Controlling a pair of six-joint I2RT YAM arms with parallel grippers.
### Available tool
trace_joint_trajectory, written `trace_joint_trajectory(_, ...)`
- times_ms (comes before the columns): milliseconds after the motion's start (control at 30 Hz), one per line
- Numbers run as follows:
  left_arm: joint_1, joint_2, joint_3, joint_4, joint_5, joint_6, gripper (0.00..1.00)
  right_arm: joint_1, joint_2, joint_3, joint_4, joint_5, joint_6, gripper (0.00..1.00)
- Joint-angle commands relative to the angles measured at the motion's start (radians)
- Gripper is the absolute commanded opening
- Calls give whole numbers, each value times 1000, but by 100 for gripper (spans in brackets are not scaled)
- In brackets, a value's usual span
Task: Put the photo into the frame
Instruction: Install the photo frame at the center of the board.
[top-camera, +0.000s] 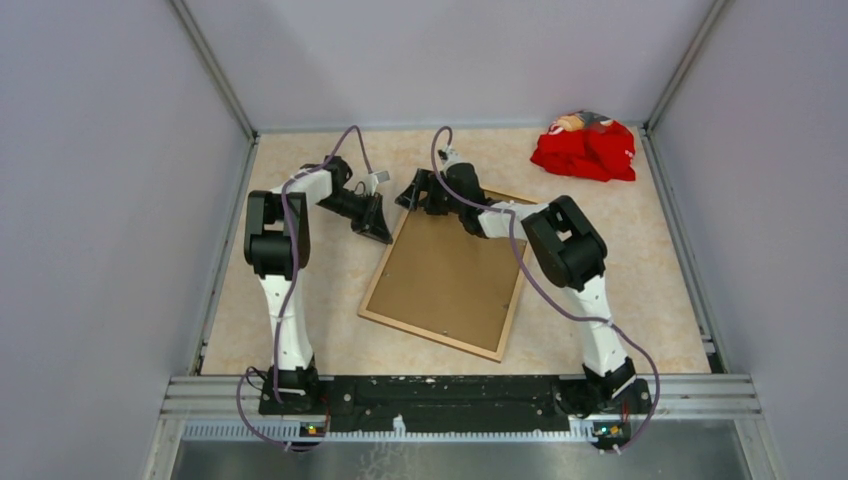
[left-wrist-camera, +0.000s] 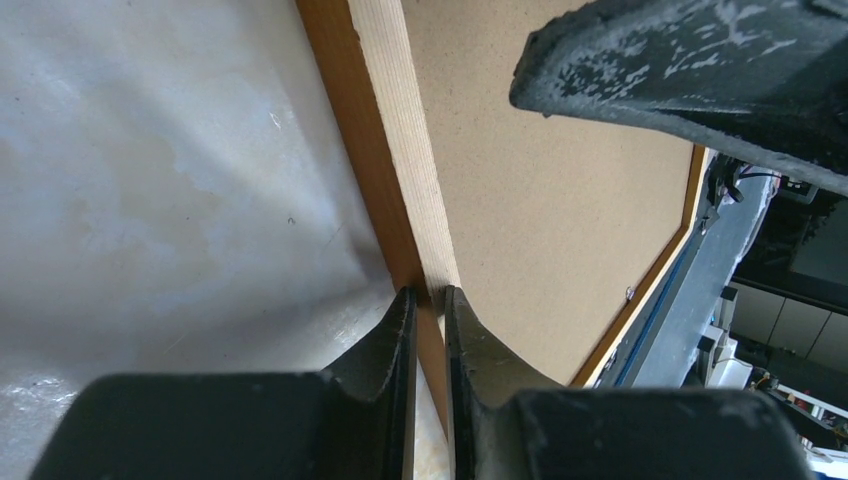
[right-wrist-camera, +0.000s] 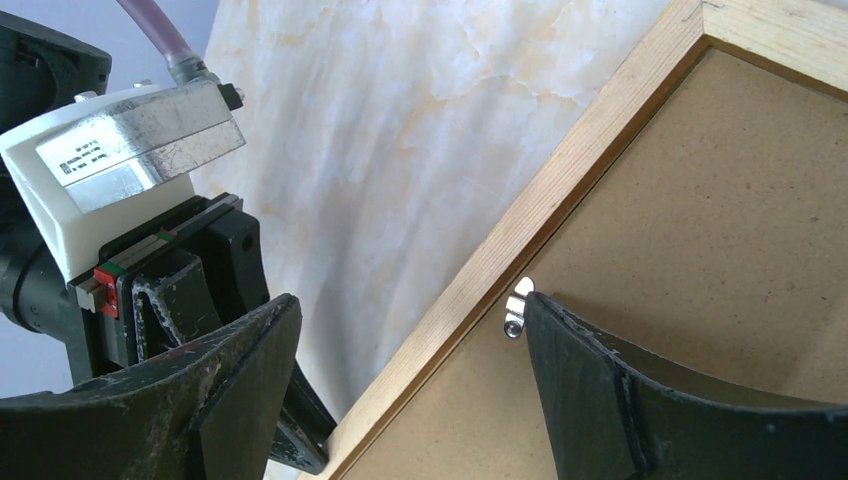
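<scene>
The frame (top-camera: 430, 337) lies back-up on the table, pale wood rim showing, with a plain brown backing board (top-camera: 450, 275) filling it. The photo is hidden. My left gripper (top-camera: 385, 232) is shut on the frame's left rim near its far corner; in the left wrist view the rim (left-wrist-camera: 395, 130) runs between the closed fingers (left-wrist-camera: 428, 300). My right gripper (top-camera: 412, 195) is open over the same far-left corner. In the right wrist view it (right-wrist-camera: 410, 305) straddles the rim (right-wrist-camera: 560, 190), one finger beside a small metal clip (right-wrist-camera: 517, 305) on the board.
A red cloth bundle (top-camera: 585, 148) lies at the back right. Grey walls enclose the marbled table (top-camera: 620, 290) on three sides. The two grippers are close together at the frame's far corner; the left wrist camera body shows in the right wrist view (right-wrist-camera: 130, 150).
</scene>
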Motion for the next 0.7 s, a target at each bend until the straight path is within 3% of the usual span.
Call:
trace_joint_trajectory(0,-29,-7,-36,15,-29,8,17,-8,48,15,-20,-32,15,82)
trace_joint_trajectory(667,-29,-1,-29,17,-35,12,15,-9,78,38,8,-114,62,80)
